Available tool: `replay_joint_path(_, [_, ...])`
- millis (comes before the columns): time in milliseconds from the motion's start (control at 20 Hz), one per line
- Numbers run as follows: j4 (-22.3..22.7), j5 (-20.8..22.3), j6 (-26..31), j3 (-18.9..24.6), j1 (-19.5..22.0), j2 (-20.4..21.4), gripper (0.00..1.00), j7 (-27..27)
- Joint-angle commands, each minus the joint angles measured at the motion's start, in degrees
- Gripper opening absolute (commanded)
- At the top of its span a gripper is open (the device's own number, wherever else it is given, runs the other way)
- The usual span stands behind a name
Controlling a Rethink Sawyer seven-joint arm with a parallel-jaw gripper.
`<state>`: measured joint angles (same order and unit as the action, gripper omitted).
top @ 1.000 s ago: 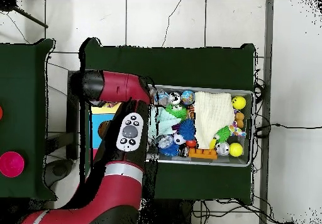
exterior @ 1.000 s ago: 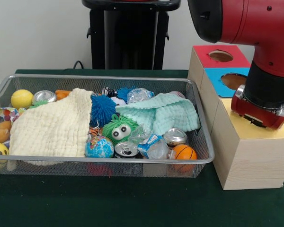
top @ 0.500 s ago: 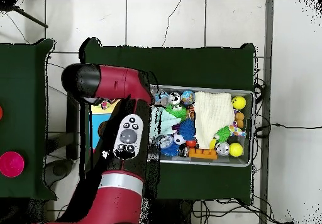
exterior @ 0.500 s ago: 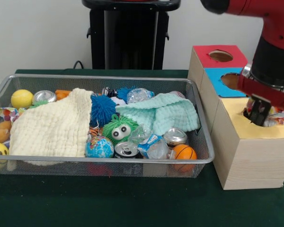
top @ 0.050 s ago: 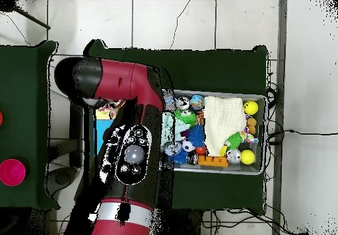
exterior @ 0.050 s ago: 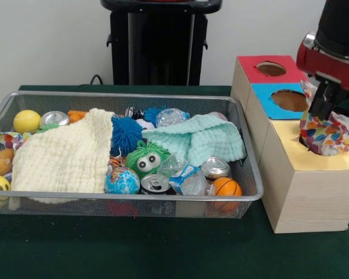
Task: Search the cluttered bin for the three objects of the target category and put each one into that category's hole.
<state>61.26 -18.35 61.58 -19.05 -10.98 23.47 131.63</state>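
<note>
Sorting box (exterior @ 0.050 s ago: 302, 192): wooden, on green tabletop (exterior @ 0.050 s ago: 134, 250), right of bin; lids red, blue, yellow, each with a hole. Crumpled multicoloured wrapper (exterior @ 0.050 s ago: 326, 132): sits in the yellow lid's hole, partly protruding. Gripper (exterior @ 0.050 s ago: 324, 100): directly above wrapper, black fingers (exterior @ 0.050 s ago: 322, 102) touching its top; closed. Wire bin (exterior @ 0.050 s ago: 244, 195): holds cream cloth (exterior @ 0.050 s ago: 64, 154), mint cloth (exterior @ 0.050 s ago: 200, 138), green googly-eyed toy (exterior @ 0.050 s ago: 146, 159), globe ball (exterior @ 0.050 s ago: 121, 181), cans, crushed plastic bottle (exterior @ 0.050 s ago: 183, 171), small basketball (exterior @ 0.050 s ago: 225, 187).

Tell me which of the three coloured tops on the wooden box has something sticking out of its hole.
The yellow top, nearest the camera: a colourful crumpled wrapper pokes out of its hole under the gripper. The red top and blue top show empty holes.
</note>
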Motion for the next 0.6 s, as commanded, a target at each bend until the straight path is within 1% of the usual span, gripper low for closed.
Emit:
replay_joint_path(50, [0.8, 2.1, 4.1, 1.4, 2.0, 1.9, 0.00, 6.1])
replay_joint_path(250, [1.9, 2.2, 2.4, 2.1, 2.4, 1.7, 0.00, 5.7])
replay_joint_path(400, [2.0, 2.0, 2.9, 2.5, 2.2, 1.6, 0.00, 6.1])
replay_joint_path(500, [3.6, 0.8, 2.7, 3.5, 1.7, 1.9, 0.00, 7.2])
replay_joint_path(600, [5.0, 0.6, 1.0, 3.4, 0.5, 1.9, 0.00, 8.6])
